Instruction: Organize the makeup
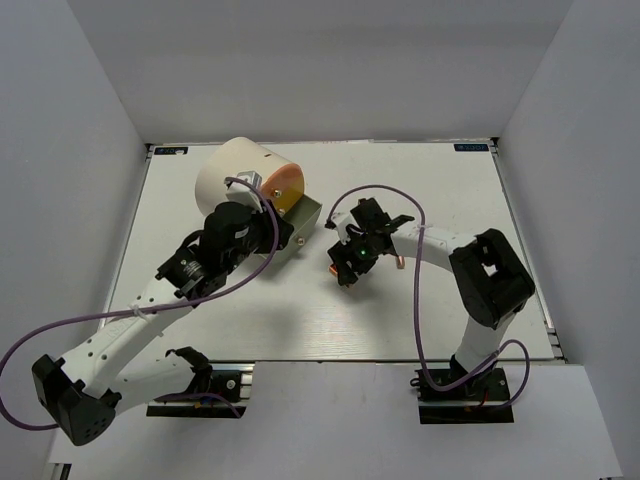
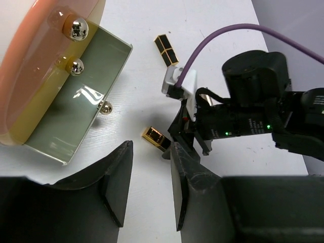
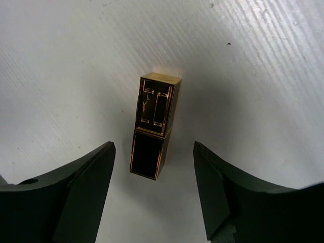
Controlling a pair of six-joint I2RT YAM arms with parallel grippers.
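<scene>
**Top external view.** A cream cylinder (image 1: 238,172) with an orange front is seen at the far left of the white table (image 1: 450,200). An open drawer (image 1: 300,215) projects from its base. The left gripper (image 1: 283,238) is positioned just beside the drawer. The right gripper (image 1: 343,270) is lowered toward the table near its middle. Finger spacing cannot be resolved in this view.

**Left wrist view.** The left gripper (image 2: 151,152) is shown with its fingers (image 2: 114,187) apart and nothing between them. A gold-and-black lipstick (image 2: 156,137) lies on the table just beyond the fingertips, at the tip of the right gripper (image 2: 183,132). A second lipstick (image 2: 166,49) lies farther off, well apart from the first. The drawer (image 2: 76,111) is shown open to the left, outside both lipsticks.

**Right wrist view.** The right gripper (image 3: 153,152) is shown with its fingers (image 3: 86,187) spread wide. The lipstick (image 3: 154,126) lies flat on the table in the gap between them. No contact with either finger is visible.
</scene>
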